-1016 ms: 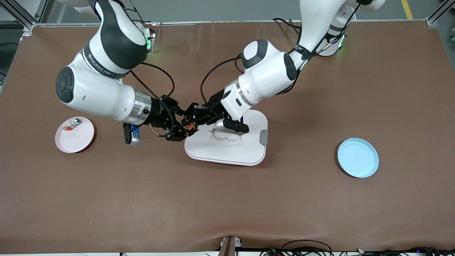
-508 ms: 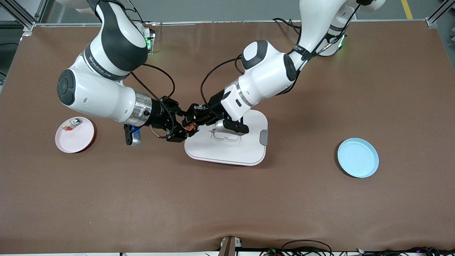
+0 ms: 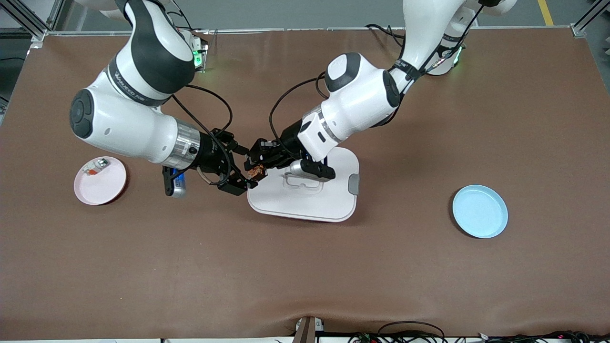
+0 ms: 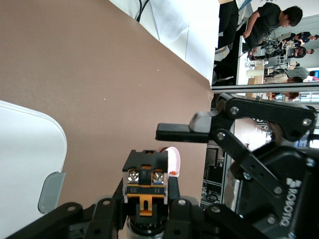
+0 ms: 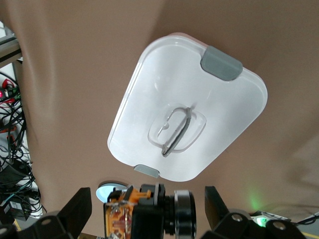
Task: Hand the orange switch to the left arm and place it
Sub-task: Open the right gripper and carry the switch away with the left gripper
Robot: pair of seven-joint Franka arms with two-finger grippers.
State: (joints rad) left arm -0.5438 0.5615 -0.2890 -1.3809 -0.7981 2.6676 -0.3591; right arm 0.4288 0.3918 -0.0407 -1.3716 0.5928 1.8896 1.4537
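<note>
The orange switch [image 3: 256, 170] is a small black block with orange marks, and my left gripper [image 3: 254, 165] is shut on it in the air over the edge of the box [image 3: 305, 196] toward the right arm's end. In the left wrist view the switch [image 4: 144, 180] sits clamped between the left gripper's [image 4: 144, 201] fingers. My right gripper [image 3: 239, 168] stands open around the switch. In the right wrist view its fingertips [image 5: 78, 205] stand apart from the switch [image 5: 130, 210] on both sides. The white box [image 5: 189, 104] lies below with its lid handle and grey clips showing.
A pink plate [image 3: 101, 185] holding a silver-and-clear part [image 3: 95, 166] lies toward the right arm's end. A blue plate [image 3: 480, 211] lies toward the left arm's end. Bare brown table surrounds the box nearer to the front camera.
My right gripper has opened and let go of the switch, and its arm has drawn back slightly toward its own end. The left gripper stays shut on the switch.
</note>
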